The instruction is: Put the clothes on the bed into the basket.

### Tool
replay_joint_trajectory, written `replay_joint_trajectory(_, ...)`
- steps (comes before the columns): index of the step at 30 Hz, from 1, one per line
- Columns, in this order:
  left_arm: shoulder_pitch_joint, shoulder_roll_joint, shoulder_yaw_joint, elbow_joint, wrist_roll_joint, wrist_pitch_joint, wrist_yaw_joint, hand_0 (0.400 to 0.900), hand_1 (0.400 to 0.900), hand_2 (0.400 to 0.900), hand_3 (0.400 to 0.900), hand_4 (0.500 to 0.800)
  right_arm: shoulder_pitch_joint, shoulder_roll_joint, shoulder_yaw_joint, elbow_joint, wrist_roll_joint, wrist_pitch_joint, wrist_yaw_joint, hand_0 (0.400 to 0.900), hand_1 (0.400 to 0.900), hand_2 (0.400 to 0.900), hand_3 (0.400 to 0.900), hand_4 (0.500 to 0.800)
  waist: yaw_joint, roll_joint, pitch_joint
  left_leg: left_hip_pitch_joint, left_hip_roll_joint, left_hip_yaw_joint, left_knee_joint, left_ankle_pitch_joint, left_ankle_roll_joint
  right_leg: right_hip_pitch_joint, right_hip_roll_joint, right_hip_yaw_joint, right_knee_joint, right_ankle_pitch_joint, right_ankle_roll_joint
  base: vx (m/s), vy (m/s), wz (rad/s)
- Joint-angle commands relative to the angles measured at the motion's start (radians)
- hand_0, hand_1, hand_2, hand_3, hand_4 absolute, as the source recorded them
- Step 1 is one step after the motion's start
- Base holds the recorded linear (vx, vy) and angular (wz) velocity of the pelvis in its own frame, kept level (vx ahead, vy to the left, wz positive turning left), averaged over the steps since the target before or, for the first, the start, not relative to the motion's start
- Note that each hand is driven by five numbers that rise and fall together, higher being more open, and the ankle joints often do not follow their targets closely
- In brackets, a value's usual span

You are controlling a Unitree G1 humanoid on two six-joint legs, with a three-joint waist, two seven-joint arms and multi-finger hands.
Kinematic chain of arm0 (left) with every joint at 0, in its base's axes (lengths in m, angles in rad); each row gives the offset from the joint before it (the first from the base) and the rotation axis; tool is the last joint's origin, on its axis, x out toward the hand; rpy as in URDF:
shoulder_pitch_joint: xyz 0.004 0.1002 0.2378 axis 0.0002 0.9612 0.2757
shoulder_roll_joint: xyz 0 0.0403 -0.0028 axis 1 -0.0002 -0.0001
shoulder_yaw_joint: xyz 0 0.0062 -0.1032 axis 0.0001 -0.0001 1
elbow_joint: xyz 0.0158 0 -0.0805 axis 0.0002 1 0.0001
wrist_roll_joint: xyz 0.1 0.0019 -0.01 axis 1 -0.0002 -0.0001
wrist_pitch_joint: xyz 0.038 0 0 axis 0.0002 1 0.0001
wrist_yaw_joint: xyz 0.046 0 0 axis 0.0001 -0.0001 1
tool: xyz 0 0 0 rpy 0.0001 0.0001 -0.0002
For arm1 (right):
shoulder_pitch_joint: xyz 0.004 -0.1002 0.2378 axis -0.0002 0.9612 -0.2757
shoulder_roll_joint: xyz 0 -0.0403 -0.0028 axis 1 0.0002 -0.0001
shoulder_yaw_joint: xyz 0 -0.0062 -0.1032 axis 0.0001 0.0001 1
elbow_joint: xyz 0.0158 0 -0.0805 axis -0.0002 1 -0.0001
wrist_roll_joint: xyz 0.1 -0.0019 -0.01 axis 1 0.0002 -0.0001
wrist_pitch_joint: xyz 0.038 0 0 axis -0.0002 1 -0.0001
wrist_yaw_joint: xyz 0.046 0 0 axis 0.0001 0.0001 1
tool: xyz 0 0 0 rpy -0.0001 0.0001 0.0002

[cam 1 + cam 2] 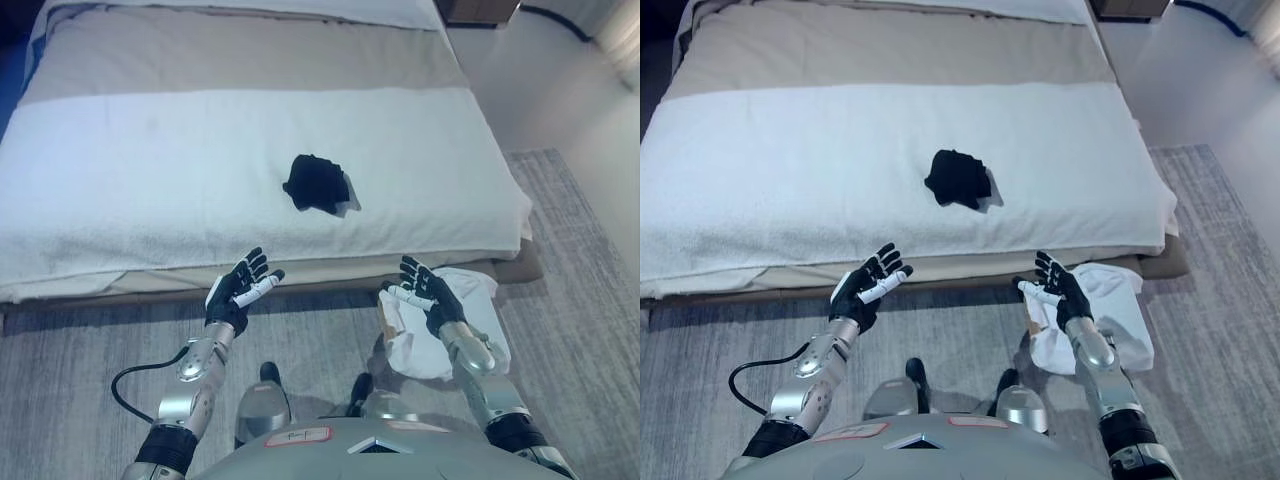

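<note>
Currently both hands, left hand (238,291) and right hand (430,298), spread open, empty. Risk: black garment (318,183) at 12 o'clock on bed (150,170) lies beyond reach; white basket (478,300) near right hand could be knocked.

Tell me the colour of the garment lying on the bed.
Black. The crumpled garment stands out against the white blanket, clearest in the right eye view.

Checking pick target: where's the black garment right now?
The black garment lies bunched mid-bed on the white blanket, ahead of both raised hands, touching neither.
</note>
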Motion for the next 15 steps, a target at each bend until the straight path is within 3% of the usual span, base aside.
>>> replay_joint_trajectory(1, -0.053, -0.013, 0.012, -0.113, -0.041, -0.067, -0.019, 0.900, 0.900, 0.900, 0.900, 0.800, -0.074, -0.083, -0.060, -0.093, 0.003, -0.093, -0.042, 0.900, 0.900, 0.900, 0.900, 0.800, -0.001, 0.016, 0.029, -0.092, 0.045, -0.028, 0.188, -0.017, -0.024, 0.037, 0.076, -0.071, -0.011, -0.090, -0.052, 0.10, 0.039, 0.06)
replay_joint_trajectory(3, -0.049, -0.012, 0.018, -0.122, -0.045, -0.072, -0.010, 0.900, 0.900, 0.900, 0.900, 0.800, -0.075, -0.086, -0.074, -0.091, 0.006, -0.100, -0.046, 0.900, 0.900, 0.900, 0.900, 0.800, -0.002, 0.012, 0.027, -0.102, 0.037, -0.019, 0.023, -0.023, -0.014, 0.031, 0.070, -0.075, -0.011, -0.090, -0.035, 0.16, 0.084, -0.06)
replay_joint_trajectory(7, -0.048, -0.011, 0.012, -0.114, -0.036, -0.081, -0.002, 0.900, 0.900, 0.900, 0.900, 0.800, -0.096, -0.104, -0.075, -0.077, -0.001, -0.117, -0.063, 0.900, 0.900, 0.900, 0.900, 0.800, 0.000, 0.032, 0.025, -0.112, 0.066, -0.021, -0.333, 0.144, -0.054, 0.036, 0.085, -0.076, -0.011, -0.101, -0.013, 0.20, 0.141, -0.11)
replay_joint_trajectory(8, -0.054, -0.013, 0.010, -0.107, -0.036, -0.084, 0.003, 0.900, 0.900, 0.900, 0.900, 0.800, -0.107, -0.106, -0.073, -0.071, 0.000, -0.117, -0.067, 0.900, 0.900, 0.900, 0.900, 0.800, 0.000, 0.037, 0.027, -0.122, 0.081, -0.016, -0.366, 0.156, -0.064, 0.042, 0.085, -0.069, -0.011, -0.104, -0.007, 0.25, 0.190, -0.24)
replay_joint_trajectory(11, -0.059, -0.010, 0.014, -0.100, -0.041, -0.086, 0.006, 0.900, 0.900, 0.900, 0.900, 0.800, -0.118, -0.102, -0.064, -0.069, 0.003, -0.115, -0.063, 0.900, 0.900, 0.900, 0.900, 0.800, 0.008, 0.042, 0.019, -0.125, 0.109, 0.014, -0.368, 0.197, -0.085, 0.079, 0.085, -0.046, -0.011, -0.116, 0.004, 0.32, 0.224, -0.47)
replay_joint_trajectory(15, -0.073, 0.020, 0.016, -0.100, -0.044, -0.083, 0.013, 0.900, 0.900, 0.900, 0.900, 0.800, -0.106, -0.065, -0.051, -0.065, 0.000, -0.097, -0.044, 0.900, 0.900, 0.900, 0.900, 0.800, 0.025, 0.008, -0.005, -0.146, 0.066, 0.029, -0.247, 0.143, -0.042, 0.147, 0.024, -0.035, 0.023, -0.146, 0.023, 0.40, 0.306, -0.24)
